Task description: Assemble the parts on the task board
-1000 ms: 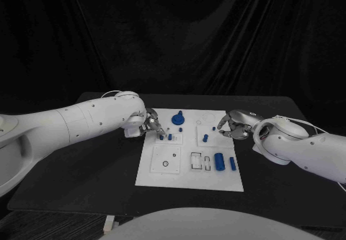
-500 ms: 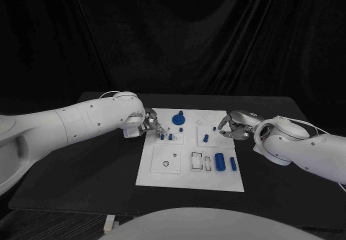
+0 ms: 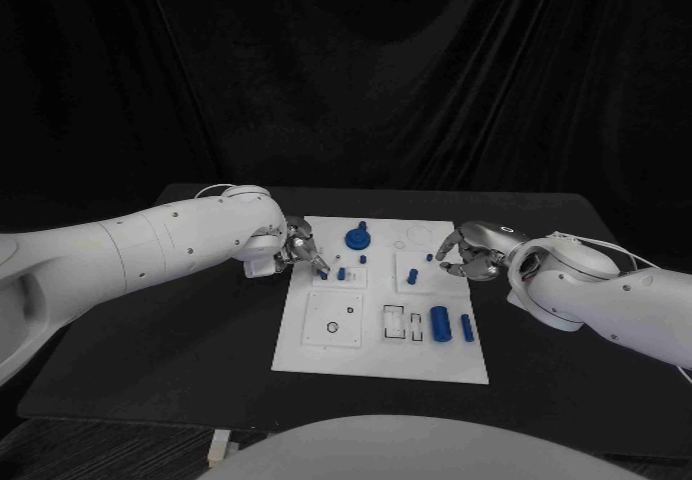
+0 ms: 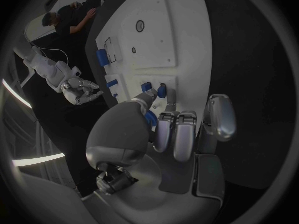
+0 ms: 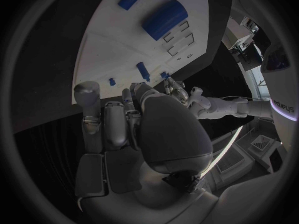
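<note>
The task board (image 3: 382,310) lies in the middle of the table (image 3: 173,330) and looks partly assembled. A blue round part with a knob (image 3: 356,238) sits near its far edge, two small blue pegs (image 3: 348,271) stand in the far left plate, and another peg (image 3: 411,275) stands in the plate beside it. A thick blue cylinder (image 3: 440,324) and a slimmer blue pin (image 3: 466,327) lie loose near the right edge, next to empty rectangular slots, and the near left plate shows open holes, so several fits seem left.

The left hand (image 3: 297,246) reaches over the board's far left corner, fingers curled by the pegs; it appears to pinch a small blue piece (image 4: 151,118), though I cannot be sure. The right hand (image 3: 469,255) hovers at the right edge, fingers curled in, seemingly empty.
</note>
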### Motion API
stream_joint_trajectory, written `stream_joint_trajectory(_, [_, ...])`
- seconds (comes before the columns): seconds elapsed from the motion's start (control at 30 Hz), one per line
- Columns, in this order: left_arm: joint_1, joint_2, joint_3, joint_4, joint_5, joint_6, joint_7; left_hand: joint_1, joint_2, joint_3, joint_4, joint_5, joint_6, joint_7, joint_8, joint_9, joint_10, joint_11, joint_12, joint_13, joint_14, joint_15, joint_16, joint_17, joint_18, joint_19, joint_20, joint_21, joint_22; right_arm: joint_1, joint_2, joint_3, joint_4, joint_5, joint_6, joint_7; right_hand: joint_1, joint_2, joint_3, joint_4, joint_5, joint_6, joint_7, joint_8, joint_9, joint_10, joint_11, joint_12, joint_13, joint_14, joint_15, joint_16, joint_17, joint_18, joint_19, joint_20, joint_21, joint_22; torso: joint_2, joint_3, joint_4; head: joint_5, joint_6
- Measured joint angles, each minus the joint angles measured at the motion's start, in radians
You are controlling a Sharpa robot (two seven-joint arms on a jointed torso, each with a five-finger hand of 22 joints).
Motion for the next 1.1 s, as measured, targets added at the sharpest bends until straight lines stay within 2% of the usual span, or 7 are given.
stream_joint_trajectory(0.13, [0.0, -0.001, 0.0, 0.005, 0.0, -0.002, 0.009, 0.036, 0.005, 0.025, -0.025, 0.025, 0.0, 0.0, 0.0, -0.003, 0.0, 0.0, -0.004, 0.0, 0.0, 0.0, 0.0, 0.0, 0.0, -0.003, 0.003, -0.001, 0.0, 0.0, 0.0, 0.0, 0.0, 0.001, 0.002, 0.0, 0.0, 0.0, 0.0, 0.0, 0.0, 0.0, 0.0, 0.0, 0.0, 0.0, 0.0, 0.0, 0.0, 0.0, 0.0, 0.0, 0.0, 0.0, 0.0, 0.0, 0.0, 0.0, 0.0, 0.0, -0.0007, 0.002, 0.0])
stream_joint_trajectory(0.27, [0.0, -0.002, 0.0, 0.007, 0.0, -0.006, 0.019, 0.073, 0.008, 0.061, -0.066, 0.079, 0.0, 0.0, 0.0, -0.004, 0.0, 0.0, -0.004, 0.0, 0.0, 0.0, 0.0, 0.0, 0.0, -0.007, 0.0, -0.003, 0.0, 0.0, 0.0, 0.0, 0.0, 0.002, 0.003, 0.0, 0.0, 0.0, 0.0, 0.0, 0.0, 0.0, 0.0, 0.0, 0.0, 0.0, 0.0, 0.0, 0.0, 0.0, 0.0, 0.0, 0.0, 0.0, 0.0, 0.0, 0.0, 0.0, 0.0, -0.0001, -0.0017, 0.002, 0.0])
stream_joint_trajectory(0.37, [0.0, -0.004, 0.0, 0.007, -0.001, -0.01, 0.025, 0.107, 0.009, 0.099, -0.105, 0.104, 0.008, 0.0, 0.0, -0.004, 0.0, 0.0, -0.008, 0.0, 0.0, 0.0, 0.0, 0.0, 0.0, -0.007, 0.0, -0.006, 0.0, 0.0, 0.0, 0.0, -0.001, 0.002, 0.004, 0.0, 0.0, 0.0, 0.0, 0.0, 0.0, 0.0, 0.0, 0.0, 0.0, 0.0, 0.0, 0.0, 0.0, 0.0, 0.0, 0.0, 0.0, 0.0, 0.0, 0.0, 0.0, 0.0, 0.0, -0.0001, -0.0022, 0.001, 0.0])
stream_joint_trajectory(0.6, [0.0, -0.004, 0.0, 0.009, -0.001, -0.017, 0.037, 0.127, 0.012, 0.149, -0.163, 0.147, 0.027, 0.013, 0.037, -0.004, 0.0, 0.0, -0.008, 0.0, 0.0, 0.0, 0.0, 0.0, 0.0, -0.003, -0.004, 0.002, 0.0, 0.0, 0.0, 0.0, -0.002, 0.003, 0.005, 0.0, 0.0, 0.0, 0.0, 0.0, 0.0, 0.0, 0.0, 0.0, 0.0, 0.0, 0.0, 0.0, 0.0, 0.0, 0.0, 0.0, 0.0, 0.0, 0.0, 0.0, 0.0, 0.0, 0.0, -0.0002, -0.0033, 0.003, 0.0])
stream_joint_trajectory(0.67, [0.0, -0.004, 0.0, 0.01, -0.001, -0.018, 0.038, 0.127, 0.013, 0.151, -0.161, 0.158, 0.034, 0.02, 0.037, -0.004, 0.0, -0.008, -0.008, 0.0, -0.002, -0.003, 0.0, 0.0, 0.0, -0.003, -0.004, 0.007, 0.0, 0.0, 0.0, 0.0, -0.003, 0.003, 0.005, 0.0, 0.0, 0.0, 0.0, 0.0, 0.0, 0.0, 0.0, 0.0, 0.0, 0.0, 0.0, 0.0, 0.0, 0.0, 0.0, 0.0, 0.0, 0.0, 0.0, 0.0, 0.0, 0.0, 0.0, -0.0005, -0.0034, 0.003, 0.0])
stream_joint_trajectory(1.03, [0.0, -0.02, 0.0, 0.032, -0.002, -0.026, 0.039, 0.127, 0.012, 0.184, -0.142, 0.199, 0.036, 0.022, 0.037, -0.004, 0.003, -0.011, -0.008, 0.0, 0.0, -0.008, 0.0, 0.0, 0.0, 0.006, -0.013, 0.015, 0.0, -0.001, 0.001, 0.0, -0.004, 0.004, 0.006, 0.0, 0.0, 0.0, 0.006, 0.0, 0.0, 0.003, 0.003, 0.0, 0.0, 0.0, 0.0, 0.0, 0.0, 0.0, 0.0, -0.002, 0.0, 0.0, 0.0, 0.0, 0.0, 0.0, -0.001, -0.0009, -0.0045, 0.001, 0.0])
stream_joint_trajectory(1.1, [0.0, -0.028, 0.0, 0.043, -0.002, -0.029, 0.039, 0.122, 0.017, 0.211, -0.131, 0.199, 0.024, 0.011, 0.037, -0.004, 0.003, -0.011, -0.008, 0.0, 0.0, -0.008, 0.0, 0.0, 0.0, 0.006, -0.013, 0.015, 0.0, -0.001, 0.001, 0.0, -0.004, 0.004, 0.006, 0.0, 0.0, 0.0, 0.006, 0.0, 0.0, 0.003, 0.003, 0.0, 0.0, 0.0, 0.0, 0.0, 0.0, 0.0, 0.0, -0.005, 0.0, 0.0, 0.0, 0.0, 0.0, 0.0, -0.001, -0.0009, -0.0045, 0.001, 0.0])
